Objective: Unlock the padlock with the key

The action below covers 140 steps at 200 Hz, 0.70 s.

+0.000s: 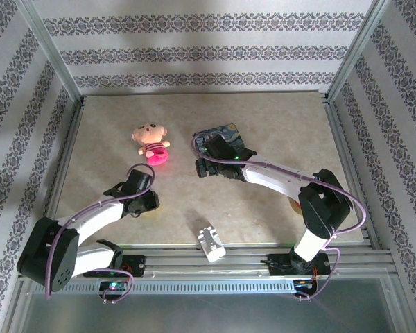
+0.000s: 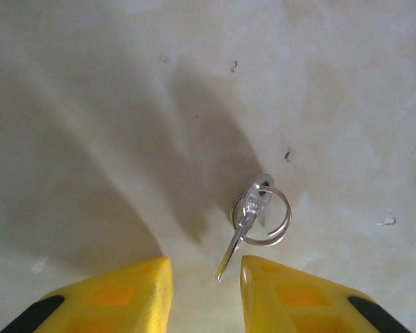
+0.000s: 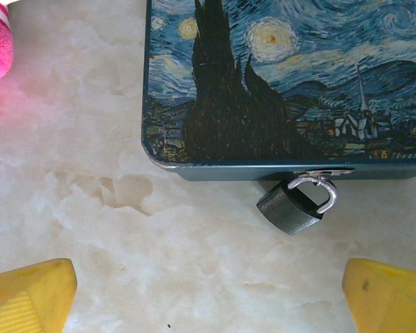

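I work in a robot test cell, a lab rig rather than a home. My counter (image 1: 263, 118) is a marble-look slab boxed in by aluminium posts (image 1: 52, 52) and panels of striped wallpaper (image 1: 208, 52). My arms (image 1: 277, 177) are bolted to a slotted metal rail (image 1: 180, 267) along its near edge. On it lie unrelated props: a plush doll (image 1: 151, 142), a painted tin (image 1: 229, 132) with its padlock (image 3: 295, 208).

One padlock (image 3: 291, 208), one key (image 2: 244, 222), one tin (image 3: 277, 76), one doll (image 1: 151, 142), one white block (image 1: 210, 241)
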### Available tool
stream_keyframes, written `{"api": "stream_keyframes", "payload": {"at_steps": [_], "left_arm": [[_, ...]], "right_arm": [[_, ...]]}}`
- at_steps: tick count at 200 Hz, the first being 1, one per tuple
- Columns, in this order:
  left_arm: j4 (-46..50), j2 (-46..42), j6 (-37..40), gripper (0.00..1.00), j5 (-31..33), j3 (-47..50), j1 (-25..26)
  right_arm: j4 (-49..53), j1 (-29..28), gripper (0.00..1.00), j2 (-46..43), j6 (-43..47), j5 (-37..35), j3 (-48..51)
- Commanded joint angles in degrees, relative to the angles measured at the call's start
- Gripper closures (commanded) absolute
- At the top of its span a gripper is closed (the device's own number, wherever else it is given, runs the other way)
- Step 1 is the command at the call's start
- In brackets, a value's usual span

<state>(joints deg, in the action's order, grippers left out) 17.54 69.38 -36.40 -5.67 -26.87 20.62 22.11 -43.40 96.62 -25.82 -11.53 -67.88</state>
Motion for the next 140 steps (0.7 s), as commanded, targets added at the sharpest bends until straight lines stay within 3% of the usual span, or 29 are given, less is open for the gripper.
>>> {"api": "stream_keyframes", "payload": {"at_steps": [1, 140], "left_arm": [[-4.18, 2.55, 1.58, 0.68, -0.75, -1.13, 0.60], [-3.30, 9.56, 3.44, 0.75, 1.43, -6.25, 4.33]], "right_arm": [[0.75, -0.55, 0.02, 0.57, -0.66, -1.65, -1.91], [0.04, -0.72, 0.02, 0.68, 0.50, -2.27, -2.61]]}}
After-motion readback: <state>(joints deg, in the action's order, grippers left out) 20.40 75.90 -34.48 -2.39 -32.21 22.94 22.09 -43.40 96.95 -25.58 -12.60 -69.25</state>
